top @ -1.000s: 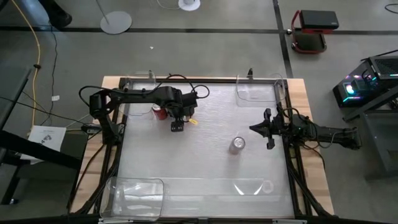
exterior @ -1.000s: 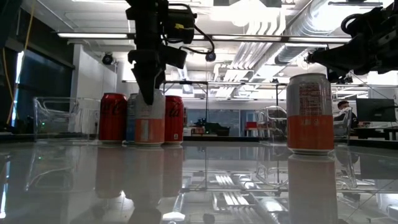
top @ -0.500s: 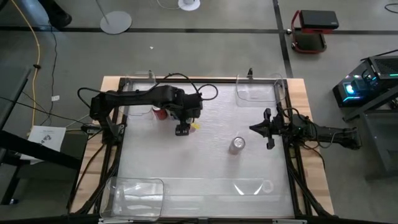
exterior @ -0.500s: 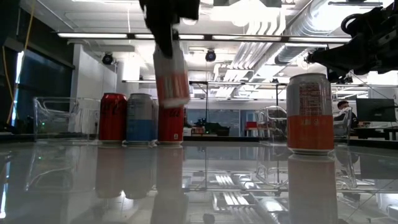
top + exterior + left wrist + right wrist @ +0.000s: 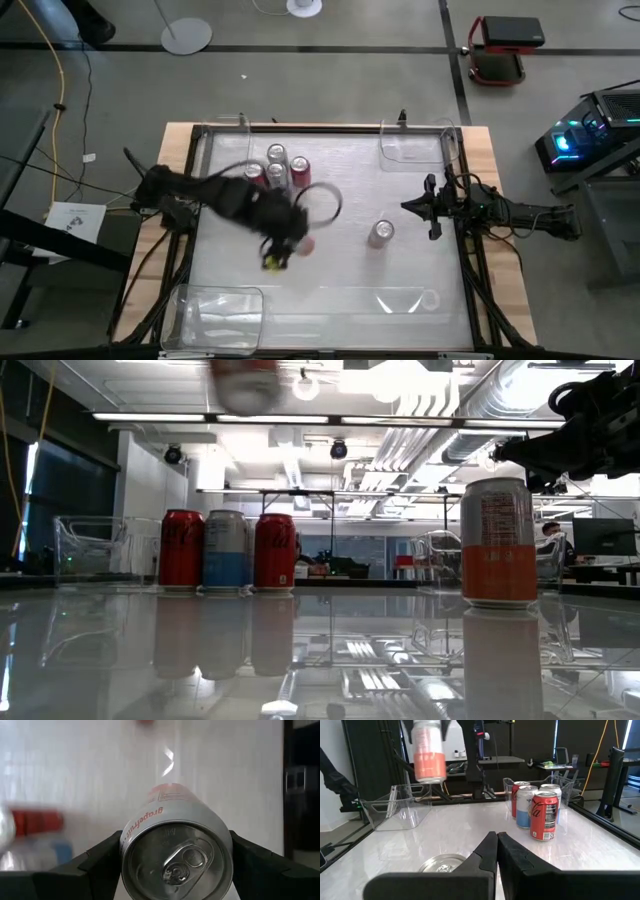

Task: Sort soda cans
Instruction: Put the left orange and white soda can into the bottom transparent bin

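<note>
- We see the left gripper [image 5: 285,248] pinching a grapefruit can [image 5: 176,855] (silver with an orange band), held in the air over the table's mid-left.
- Four cans [image 5: 278,168] stand grouped near the far edge; one orange-banded can [image 5: 380,233] stands alone.
- The right gripper [image 5: 497,851] waits beside it, fingers pressed together.
- We judge sorting mid-way.
</note>
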Available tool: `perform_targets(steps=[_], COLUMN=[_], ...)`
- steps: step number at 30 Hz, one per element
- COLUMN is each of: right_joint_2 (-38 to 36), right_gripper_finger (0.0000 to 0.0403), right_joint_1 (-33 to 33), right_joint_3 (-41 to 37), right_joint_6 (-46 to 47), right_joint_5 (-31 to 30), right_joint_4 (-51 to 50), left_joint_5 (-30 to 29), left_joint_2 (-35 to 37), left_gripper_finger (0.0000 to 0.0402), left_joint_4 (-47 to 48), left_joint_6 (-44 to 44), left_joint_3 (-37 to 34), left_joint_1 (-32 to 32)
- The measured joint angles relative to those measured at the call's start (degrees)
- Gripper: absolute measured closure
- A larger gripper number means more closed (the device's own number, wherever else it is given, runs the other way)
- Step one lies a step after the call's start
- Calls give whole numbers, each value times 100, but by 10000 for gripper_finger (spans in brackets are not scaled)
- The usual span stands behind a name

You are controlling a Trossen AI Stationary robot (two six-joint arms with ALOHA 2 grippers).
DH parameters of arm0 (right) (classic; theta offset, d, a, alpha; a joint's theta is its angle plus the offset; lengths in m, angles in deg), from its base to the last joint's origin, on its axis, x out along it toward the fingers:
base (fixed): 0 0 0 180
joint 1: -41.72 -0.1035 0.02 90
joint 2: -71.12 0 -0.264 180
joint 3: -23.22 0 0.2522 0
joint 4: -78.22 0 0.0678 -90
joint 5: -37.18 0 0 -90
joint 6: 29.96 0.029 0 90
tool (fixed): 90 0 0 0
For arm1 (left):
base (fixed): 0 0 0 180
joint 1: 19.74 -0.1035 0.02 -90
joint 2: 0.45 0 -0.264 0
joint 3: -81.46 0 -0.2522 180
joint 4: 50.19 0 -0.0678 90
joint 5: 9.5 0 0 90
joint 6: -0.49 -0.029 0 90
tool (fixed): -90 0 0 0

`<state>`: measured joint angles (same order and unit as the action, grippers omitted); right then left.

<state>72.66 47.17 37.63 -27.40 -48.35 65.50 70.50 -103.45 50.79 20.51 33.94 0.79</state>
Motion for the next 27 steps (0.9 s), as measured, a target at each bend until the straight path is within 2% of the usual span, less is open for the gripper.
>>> perform_targets(steps=[2, 10, 13, 15, 18, 27], right_joint_2=[0, 0, 0, 0, 0, -2], right_gripper_finger=[400, 400, 400, 400, 400, 400], right_joint_1=[1, 0, 0, 0, 2, 2], right_joint_3=[0, 0, 0, 0, 0, 0], right_joint_6=[0, 1, 1, 1, 1, 1], right_joint_5=[0, 0, 1, 0, 0, 0], right_joint_4=[1, 1, 1, 2, 0, 2], left_joint_5=[-64, 311, 54, 8, 269, 502], left_joint_2=[0, 15, 15, 17, 17, 13], left_gripper_finger=[113, 113, 113, 113, 113, 113], left_joint_4=[331, 323, 252, 283, 216, -575], left_joint_6=[835, 3972, 4746, 5120, 5547, 5319], left_joint_3=[22, 72, -27, -220, -654, -2000], left_joint_1=[461, 2254, 2701, 2886, 3027, 3093])
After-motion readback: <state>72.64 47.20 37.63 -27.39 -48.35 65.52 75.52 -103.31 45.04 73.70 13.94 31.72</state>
